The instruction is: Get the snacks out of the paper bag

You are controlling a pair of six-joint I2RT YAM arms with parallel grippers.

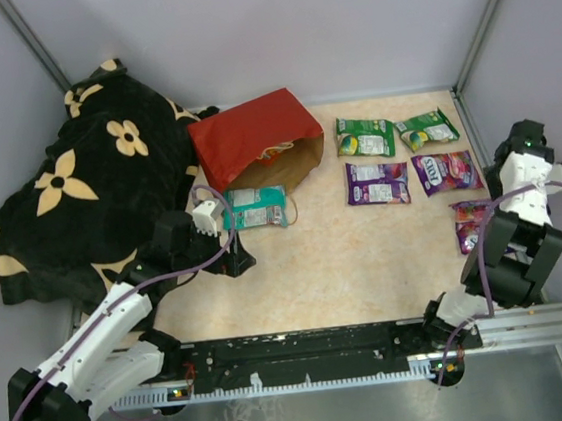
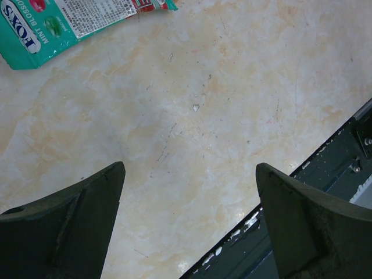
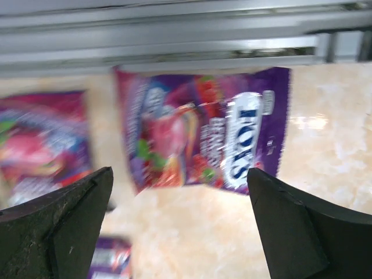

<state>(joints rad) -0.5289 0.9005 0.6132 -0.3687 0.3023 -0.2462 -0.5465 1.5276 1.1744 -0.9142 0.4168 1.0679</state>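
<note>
Red paper gift bag with brown kraft inside (image 1: 253, 133): lying on its side at upper centre of the beige marbled table (image 1: 347, 264), against the black flower-patterned blanket (image 1: 78, 192), mouth toward lower right with an orange packet (image 1: 275, 153) showing inside. Snacks outside it: teal packet (image 1: 256, 208) just before the mouth, green packets (image 1: 365, 137) and purple packets (image 1: 377, 182) in rows at upper right, pink-red packet (image 1: 468, 221) partly behind the right arm. Left pincer (image 2: 189, 168): fingers wide apart, empty, over bare table below the teal packet; right pincer (image 3: 177, 171): likewise spread and empty, above the right-hand packets.
</note>
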